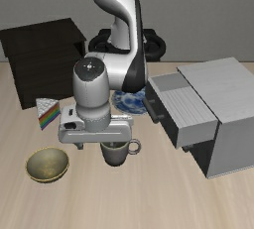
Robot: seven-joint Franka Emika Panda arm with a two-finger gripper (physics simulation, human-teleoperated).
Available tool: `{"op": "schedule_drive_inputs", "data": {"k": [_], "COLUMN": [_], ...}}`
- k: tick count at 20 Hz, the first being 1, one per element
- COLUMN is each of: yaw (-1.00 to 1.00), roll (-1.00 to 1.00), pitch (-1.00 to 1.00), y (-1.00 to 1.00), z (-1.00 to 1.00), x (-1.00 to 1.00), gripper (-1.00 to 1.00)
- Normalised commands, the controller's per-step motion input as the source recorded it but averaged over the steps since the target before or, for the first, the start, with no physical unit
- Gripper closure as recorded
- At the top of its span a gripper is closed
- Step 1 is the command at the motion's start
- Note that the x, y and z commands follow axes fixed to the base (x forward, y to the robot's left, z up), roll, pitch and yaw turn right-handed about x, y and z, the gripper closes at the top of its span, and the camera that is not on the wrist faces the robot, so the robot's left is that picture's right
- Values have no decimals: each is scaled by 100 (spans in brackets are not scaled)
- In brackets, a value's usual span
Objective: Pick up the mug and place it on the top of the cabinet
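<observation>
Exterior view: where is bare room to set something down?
Free: the table strip at the view's bottom, between bowl and grey cabinet, and that cabinet's flat top. Crowded: the middle, where gripper, mug, plate and open drawer sit close.

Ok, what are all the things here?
mug: one, brownish-grey, front middle of the table, under the arm's end
bowl: one, olive-yellow, front, at the exterior view's left
cake slice: one, white with rainbow stripes, behind the bowl
plate: one, blue and white, behind the mug
dark cabinet: one, black-brown, back, exterior view's left
grey cabinet: one, light grey, exterior view's right, a drawer pulled out
table: one, pale wood, beneath everything
robot arm: one, white and black, bent down over the mug
</observation>
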Motion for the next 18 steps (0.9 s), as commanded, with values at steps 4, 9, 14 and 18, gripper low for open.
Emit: {"op": "schedule_drive_inputs", "data": {"k": [4, 9, 14, 18], "yaw": [0, 0, 0, 0], "roll": [0, 0, 0, 0], "pitch": [0, 0, 0, 0], "y": [0, 0, 0, 0], "z": [-25, 0, 80, 100], "x": [0, 0, 0, 0], "gripper": [100, 100, 100, 100]}}
